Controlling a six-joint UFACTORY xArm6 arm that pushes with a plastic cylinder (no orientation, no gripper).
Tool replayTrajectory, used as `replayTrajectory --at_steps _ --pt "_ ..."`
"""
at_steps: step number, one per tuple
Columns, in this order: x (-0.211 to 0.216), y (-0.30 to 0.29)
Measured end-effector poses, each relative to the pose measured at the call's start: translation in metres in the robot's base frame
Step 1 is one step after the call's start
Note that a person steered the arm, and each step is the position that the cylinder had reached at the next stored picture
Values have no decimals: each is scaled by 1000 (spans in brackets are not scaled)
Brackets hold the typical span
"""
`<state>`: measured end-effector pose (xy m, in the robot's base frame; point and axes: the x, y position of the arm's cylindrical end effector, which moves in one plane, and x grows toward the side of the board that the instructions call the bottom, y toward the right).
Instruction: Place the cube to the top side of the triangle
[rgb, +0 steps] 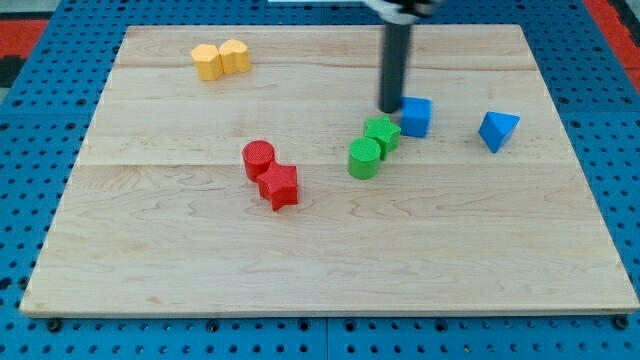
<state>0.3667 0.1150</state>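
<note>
My tip (390, 108) is sitting on the surface (150, 250), grasping nothing, just left of the blue cube (417, 116). Blue triangle (497, 130) is lying right of the cube, apart. Two green blocks (373, 146) are sitting near-left of the tip. Red pair (270, 173) further left, yellow pair (221, 59) far left.

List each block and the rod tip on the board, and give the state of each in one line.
Blue cube: flat, tip at its left side.
Blue triangle: alone, right of the cube.
Green blocks: two, touching.
Red blocks: two, touching.
Yellow blocks: two, touching, top left.
My tip: on the board, between cube and green blocks.
</note>
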Motion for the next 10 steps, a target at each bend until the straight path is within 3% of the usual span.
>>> replayTrajectory --at_steps 1,2,3,7,10 --pt "14 -13" --pt "41 3" --pt "43 27" --pt "5 33" --pt "1 51"
